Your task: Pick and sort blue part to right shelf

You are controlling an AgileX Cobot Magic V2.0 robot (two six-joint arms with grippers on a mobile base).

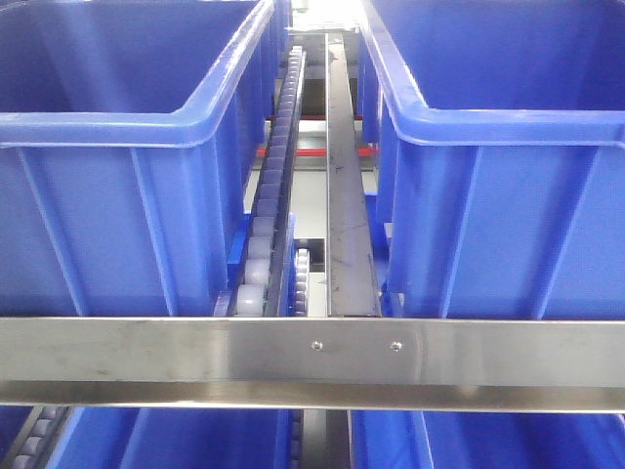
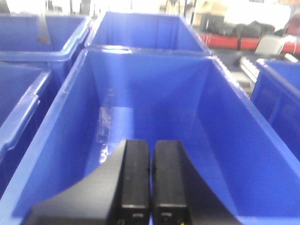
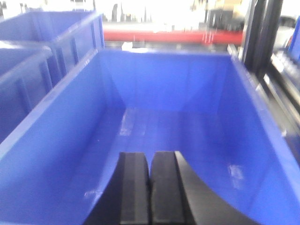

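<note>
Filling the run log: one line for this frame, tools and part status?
left tool: shut, empty, over blue bin | right tool: shut, empty, over blue bin | blue part: not in view

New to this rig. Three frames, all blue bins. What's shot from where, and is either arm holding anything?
It is a two-armed robot on a mobile base. The front view looks at a shelf: two large blue bins behind a steel rail, with a roller track running between them. The other two views come from cameras on the wrists. The left gripper hangs over the inside of a bin, black fingers pressed together, nothing between them. The right gripper looks the same over another bin. No blue part shows in any view.
</note>
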